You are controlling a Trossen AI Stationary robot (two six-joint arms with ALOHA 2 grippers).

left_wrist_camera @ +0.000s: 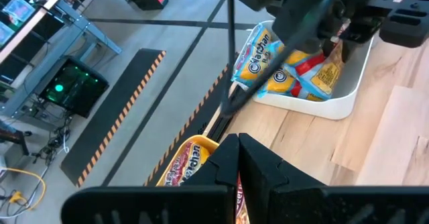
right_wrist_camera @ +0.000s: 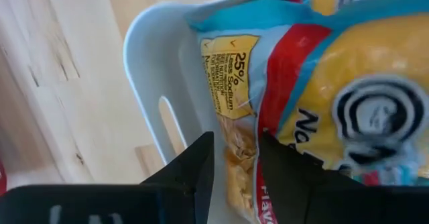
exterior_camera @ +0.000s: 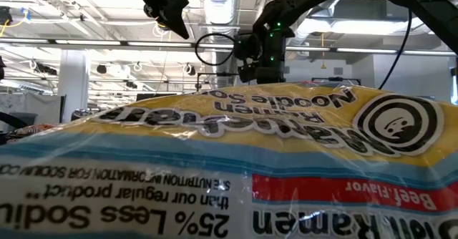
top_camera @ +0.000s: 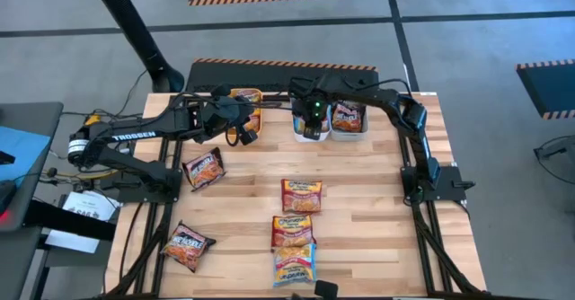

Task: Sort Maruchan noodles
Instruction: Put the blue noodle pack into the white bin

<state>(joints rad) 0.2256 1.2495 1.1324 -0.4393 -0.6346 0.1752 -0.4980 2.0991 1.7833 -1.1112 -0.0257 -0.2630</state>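
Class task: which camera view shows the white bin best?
The left wrist view: the white bin shows whole, with packets inside. The right wrist view shows only a wall, the high view hides it under the right gripper, the low view nothing.

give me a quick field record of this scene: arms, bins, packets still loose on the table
left gripper: shut, above the orange bin at the table's far edge
right gripper: down in the white bin, fingers on either side of a light blue and yellow packet
grey bin: right of the white bin, holds a reddish packet
loose packets: five on the table; two at left, three in a line at centre
low view: filled by one blue and yellow packet
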